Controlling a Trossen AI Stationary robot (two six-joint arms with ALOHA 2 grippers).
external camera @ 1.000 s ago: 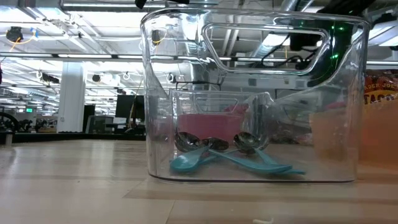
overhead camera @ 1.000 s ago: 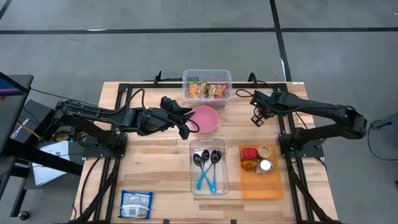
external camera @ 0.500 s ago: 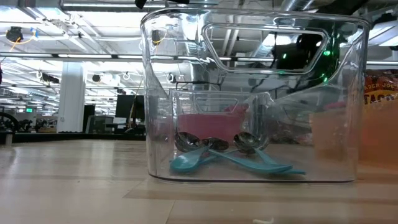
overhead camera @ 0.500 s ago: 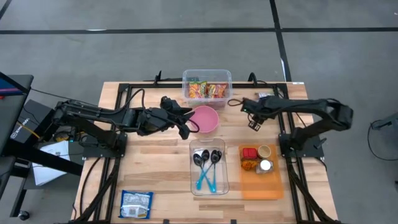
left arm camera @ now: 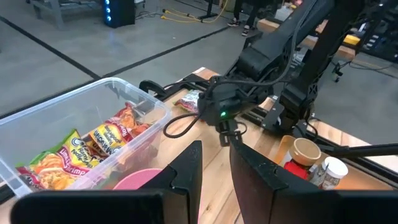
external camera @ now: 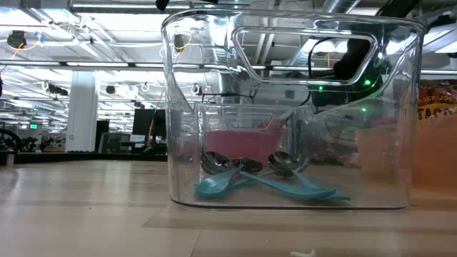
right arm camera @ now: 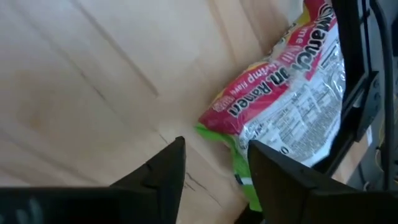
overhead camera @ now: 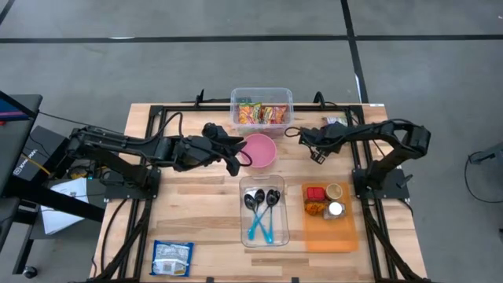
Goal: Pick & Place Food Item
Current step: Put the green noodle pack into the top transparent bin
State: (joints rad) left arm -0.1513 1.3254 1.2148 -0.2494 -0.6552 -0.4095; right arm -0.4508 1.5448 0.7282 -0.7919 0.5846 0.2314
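The right gripper (right arm camera: 214, 152) hangs low over the desk (overhead camera: 196, 204) with its fingers apart and nothing between them, and the ramen packet (right arm camera: 286, 87) lies flat just ahead of it, not yet grasped. So the pick seems only at the approach, with lifting and placing all left to do. The left gripper (overhead camera: 236, 163) waits well above the pink bowl, fingers nearly together; they do not pinch it.

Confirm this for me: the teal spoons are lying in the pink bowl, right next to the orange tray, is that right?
Not quite. The teal spoons lie in the clear container, not in the pink bowl, which sits farther back below the left gripper. The high view shows it. The container does sit next to the orange tray.
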